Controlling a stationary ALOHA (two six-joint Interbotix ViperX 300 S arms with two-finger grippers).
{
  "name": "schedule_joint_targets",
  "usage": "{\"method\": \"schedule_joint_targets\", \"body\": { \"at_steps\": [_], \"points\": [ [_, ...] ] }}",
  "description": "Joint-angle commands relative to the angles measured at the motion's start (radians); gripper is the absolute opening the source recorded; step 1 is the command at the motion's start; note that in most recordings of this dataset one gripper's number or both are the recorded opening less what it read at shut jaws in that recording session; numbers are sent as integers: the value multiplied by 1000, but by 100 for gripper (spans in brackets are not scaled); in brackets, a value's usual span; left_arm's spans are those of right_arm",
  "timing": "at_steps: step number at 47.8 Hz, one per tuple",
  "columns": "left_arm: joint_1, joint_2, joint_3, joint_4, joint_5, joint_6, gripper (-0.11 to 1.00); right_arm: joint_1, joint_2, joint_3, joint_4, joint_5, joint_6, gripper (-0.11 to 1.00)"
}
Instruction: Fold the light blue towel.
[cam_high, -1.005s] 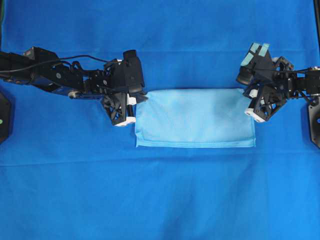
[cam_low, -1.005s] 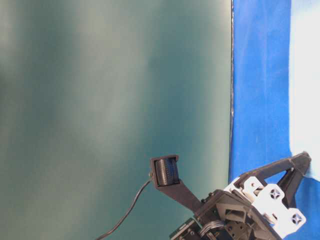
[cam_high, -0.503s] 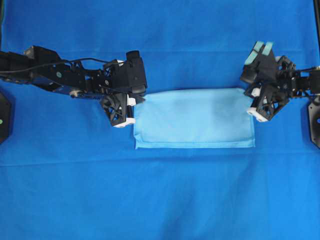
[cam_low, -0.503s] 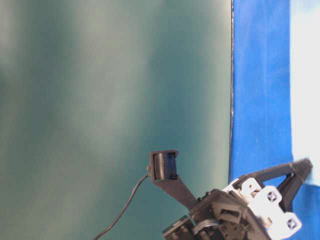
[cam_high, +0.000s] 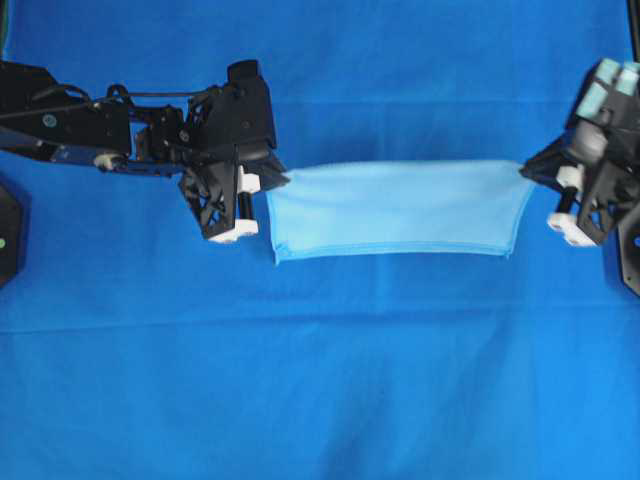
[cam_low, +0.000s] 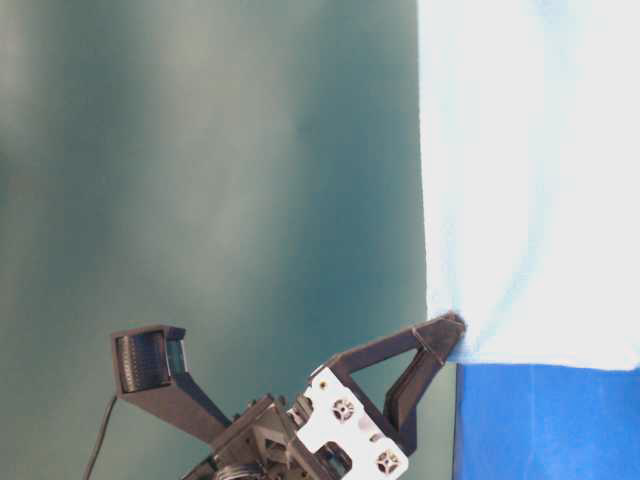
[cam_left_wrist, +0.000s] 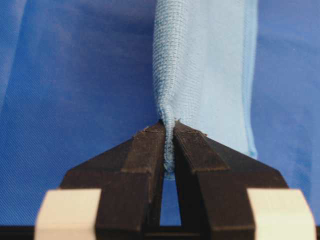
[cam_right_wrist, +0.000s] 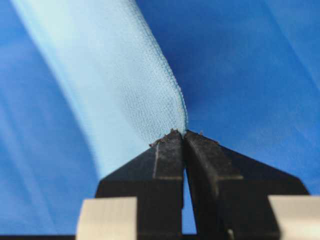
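The light blue towel (cam_high: 395, 208), folded into a long band, hangs stretched between both grippers above the royal-blue table covering (cam_high: 320, 380). My left gripper (cam_high: 278, 180) is shut on the towel's far left corner; the left wrist view shows the cloth (cam_left_wrist: 200, 65) pinched between the black fingertips (cam_left_wrist: 150, 145). My right gripper (cam_high: 527, 170) is shut on the far right corner, and the towel (cam_right_wrist: 115, 85) runs away from its jaws. In the table-level view the towel (cam_low: 530, 170) hangs as a pale sheet, with the gripper (cam_low: 452, 330) clamped on its lower corner.
The blue table covering (cam_low: 550, 420) spreads over the whole work surface. A black base plate (cam_high: 8, 230) sits at the left edge and another (cam_high: 630, 250) at the right edge. A green wall (cam_low: 200, 170) fills the left of the table-level view.
Both grippers have risen with the towel's far corners and moved apart, the right one slightly to the right. The towel has left the table and is now stretched taut.
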Motion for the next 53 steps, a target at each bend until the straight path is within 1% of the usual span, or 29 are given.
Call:
{"method": "schedule_joint_targets", "body": {
  "at_steps": [1,7,11,15,21,31,38,44,48,53],
  "points": [
    [-3,-20,-15,0,0,-2,2,0,2,-15,-2,6,3,2],
    [-15,-21,-14,2,0,-6,2,-5,20,-18,-9,6,3,2],
    [-32,-20,-15,2,-3,-12,2,-32,37,-20,-25,2,5,2],
    [-60,-15,-20,2,-18,-15,2,-80,52,-29,-51,-11,5,2],
    [-107,5,-48,2,-60,-15,2,-175,92,-52,-98,-55,2,2],
    [-187,78,-166,2,-123,0,2,-316,192,-129,-190,-144,-11,2],
    [-222,144,-288,2,-129,2,2,-391,296,-218,-238,-206,-14,2],
    [-245,202,-399,6,-127,6,2,-417,396,-310,-261,-247,-18,2],
    [-258,238,-459,6,-127,34,2,-417,446,-365,-265,-249,-28,2],
    [-267,261,-494,6,-126,64,2,-419,492,-413,-265,-249,-43,2]
  ]
}}
